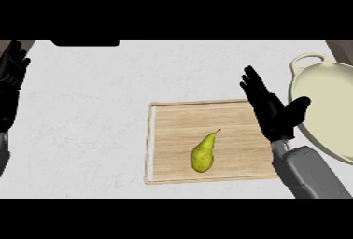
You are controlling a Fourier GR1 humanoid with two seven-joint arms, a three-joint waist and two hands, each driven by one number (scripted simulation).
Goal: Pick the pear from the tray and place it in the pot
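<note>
The pear (202, 154) lies on its side on the wooden tray (172, 135), a little toward the tray's near edge and close to its middle from side to side, its thin stem end pointing up toward the tray's far right corner and its rounded yellow-green base toward the near edge. Nothing touches it. The tray is a pale rectangular board with a raised rim, set on the white table (82, 116) somewhat right of the table's middle, its long sides running roughly parallel to the table's near edge. Over the tray's right edge hangs the right hand (274, 114), black, its fingers straight and spread upward toward the far edge, the thumb splayed out to the right; it holds nothing and stands apart from the pear, with the grey forearm running down past the tray's near right corner. Just beyond that thumb, at the table's right edge, sits the cream pot (324, 98), a wide oval vessel with a small loop handle at its far end, partly cut off by the view's edge. Well apart, at the table's left edge, the left hand (12, 79) rests open, fingers up, holding nothing.
</note>
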